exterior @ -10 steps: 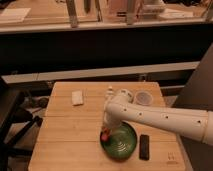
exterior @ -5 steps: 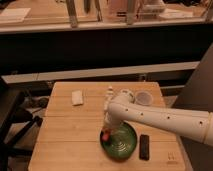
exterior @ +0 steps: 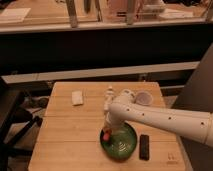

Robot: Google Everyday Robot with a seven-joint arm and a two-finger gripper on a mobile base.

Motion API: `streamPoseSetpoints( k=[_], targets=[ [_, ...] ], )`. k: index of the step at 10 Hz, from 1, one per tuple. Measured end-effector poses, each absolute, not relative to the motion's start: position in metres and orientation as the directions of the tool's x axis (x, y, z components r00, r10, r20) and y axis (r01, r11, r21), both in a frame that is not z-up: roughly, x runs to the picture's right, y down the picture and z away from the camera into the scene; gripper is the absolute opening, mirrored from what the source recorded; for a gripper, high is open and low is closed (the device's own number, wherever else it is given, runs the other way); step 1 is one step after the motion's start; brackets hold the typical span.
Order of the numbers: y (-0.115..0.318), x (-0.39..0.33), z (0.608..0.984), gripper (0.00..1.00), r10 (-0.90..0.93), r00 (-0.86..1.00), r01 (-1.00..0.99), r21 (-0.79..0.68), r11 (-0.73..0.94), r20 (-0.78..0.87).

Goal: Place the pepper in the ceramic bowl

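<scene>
The ceramic bowl (exterior: 120, 142) is a glossy dark green dish with pale rings, on the wooden table near its front edge. The pepper (exterior: 106, 135) is a small red-orange item at the bowl's left rim, right under my gripper (exterior: 107, 129). The gripper points down from the white arm (exterior: 160, 117), which reaches in from the right and hides the back of the bowl.
A small white bottle-like figure (exterior: 109, 93) stands behind the arm. A pale grey round dish (exterior: 144, 98) sits at the back right. A white flat item (exterior: 77, 97) lies at the back left. A black rectangular object (exterior: 144, 147) lies right of the bowl. The wooden table (exterior: 70, 135) ends just in front.
</scene>
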State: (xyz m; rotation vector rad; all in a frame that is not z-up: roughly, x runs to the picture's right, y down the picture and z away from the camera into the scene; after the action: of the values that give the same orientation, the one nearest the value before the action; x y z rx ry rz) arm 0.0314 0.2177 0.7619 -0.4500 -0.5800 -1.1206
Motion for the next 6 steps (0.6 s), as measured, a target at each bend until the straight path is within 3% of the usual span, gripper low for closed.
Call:
streamPoseSetpoints(
  k=[6],
  targets=[
    [0.218,0.0364,0.763,0.02,-0.699,0.324,0.923,-0.049,0.383,0.638]
  ],
)
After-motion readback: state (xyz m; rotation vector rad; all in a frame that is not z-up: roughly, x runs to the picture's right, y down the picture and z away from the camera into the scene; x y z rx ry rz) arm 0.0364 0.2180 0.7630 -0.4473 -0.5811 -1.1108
